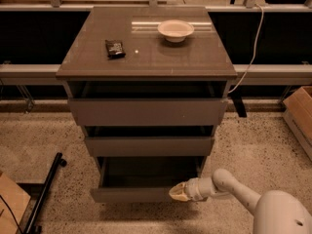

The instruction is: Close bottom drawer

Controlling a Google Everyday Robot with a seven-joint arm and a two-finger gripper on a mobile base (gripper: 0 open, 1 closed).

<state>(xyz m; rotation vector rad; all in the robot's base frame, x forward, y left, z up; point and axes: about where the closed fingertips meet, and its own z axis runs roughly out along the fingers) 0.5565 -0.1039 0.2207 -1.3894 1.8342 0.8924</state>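
Your gripper (176,191) is low at the right end of the bottom drawer's (131,194) flat front, its pale tip touching that front. The fingers are drawn narrow into one tapered tip with no gap showing, and they hold nothing. The white arm (234,186) reaches in from the lower right corner. You can see the bottom drawer standing out from the cabinet, farther forward than the middle drawer (148,146) and the top drawer (146,112) above it, with its dark inside open to view. On the tabletop (161,62) sit a pale bowl (175,30) towards the back and a dark packet (115,48) to its left, well apart. A cardboard box (300,113) stands on the speckled floor at the right edge.
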